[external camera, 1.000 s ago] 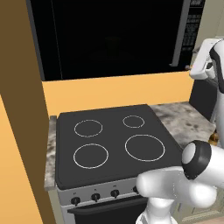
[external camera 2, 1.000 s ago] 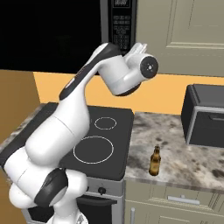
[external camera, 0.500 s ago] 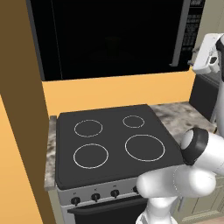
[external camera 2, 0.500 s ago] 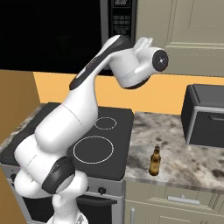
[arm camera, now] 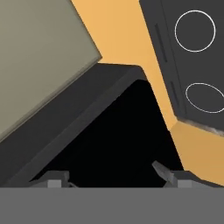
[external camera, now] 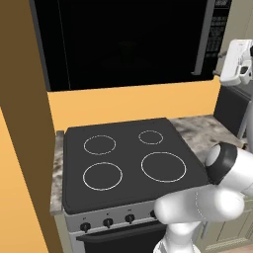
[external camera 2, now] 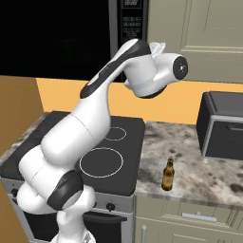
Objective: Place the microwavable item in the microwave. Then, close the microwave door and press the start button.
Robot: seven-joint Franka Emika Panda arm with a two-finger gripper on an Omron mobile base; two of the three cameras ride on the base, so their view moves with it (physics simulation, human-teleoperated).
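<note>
A: From the left base view we see the microwave (external camera: 133, 42) hung above the stove (external camera: 131, 165), its front a wide black panel, the microwave door (external camera: 123, 39), with a thin vertical bar handle near its right side and a keypad strip beyond it. The door looks flush with the front, so we take it as closed. We cannot pick out a turntable or cup through the dark window.

B: At the right edge of that view we see a white piece of the arm's hand raised beside the keypad. We cannot read the jaws there.

A: The right base view gives us what the left one lacks: a marbled desk (external camera 2: 199, 166) to the right of the stove, a brown glass bottle (external camera 2: 167, 174) standing upright near its front edge, and a dark grey toaster oven (external camera 2: 223, 126) against the wall, well apart from the bottle. Pale cabinet doors (external camera 2: 204, 33) hang above.

B: There we see the arm arch up in front of the keypad, with its wrist at that height.

A: In the hand view we see the gripper (arm camera: 113, 177) with its two dark tips low in the picture, set wide apart, nothing between them.

B: Beyond them we see a black surface, a dark grey edge, orange wall and two stove rings, all rolled sideways.
</note>
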